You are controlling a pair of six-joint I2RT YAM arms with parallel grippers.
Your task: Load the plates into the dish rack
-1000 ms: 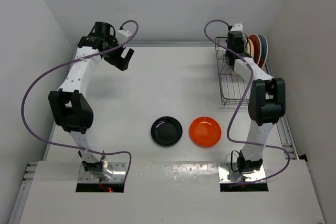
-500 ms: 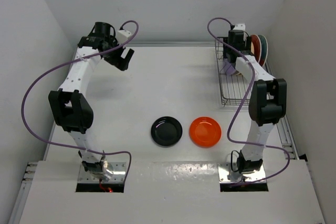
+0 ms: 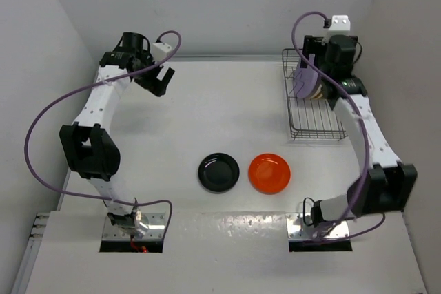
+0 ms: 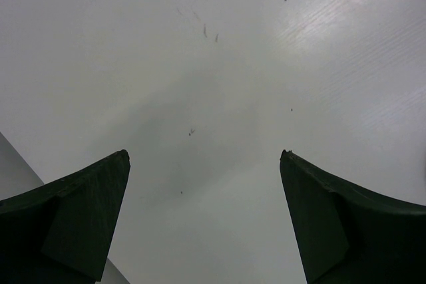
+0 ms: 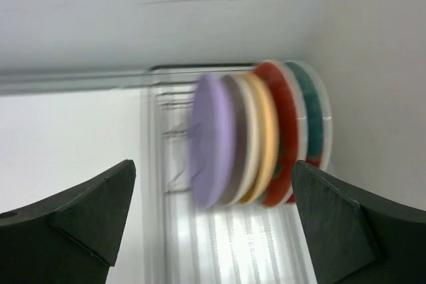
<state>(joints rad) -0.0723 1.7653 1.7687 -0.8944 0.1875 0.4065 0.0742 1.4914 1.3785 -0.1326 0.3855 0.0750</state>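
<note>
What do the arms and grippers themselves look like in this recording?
The left arm and right arm have white links with black joint housings. A purple cable loops along each. The left gripper and right gripper have dark, wedge-shaped fingers.

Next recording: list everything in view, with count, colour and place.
table: one, white, under everything
dish rack: one, dark wire, table's far right
racked plates: five; lavender, cream, yellow, red, teal; upright in the dish rack
black plate: one, glossy black, flat, near centre
orange plate: one, orange, flat, right of black plate, not touching
left gripper: one, dark, open, far left over bare table
right gripper: one, dark, open, empty, facing the racked plates
</note>
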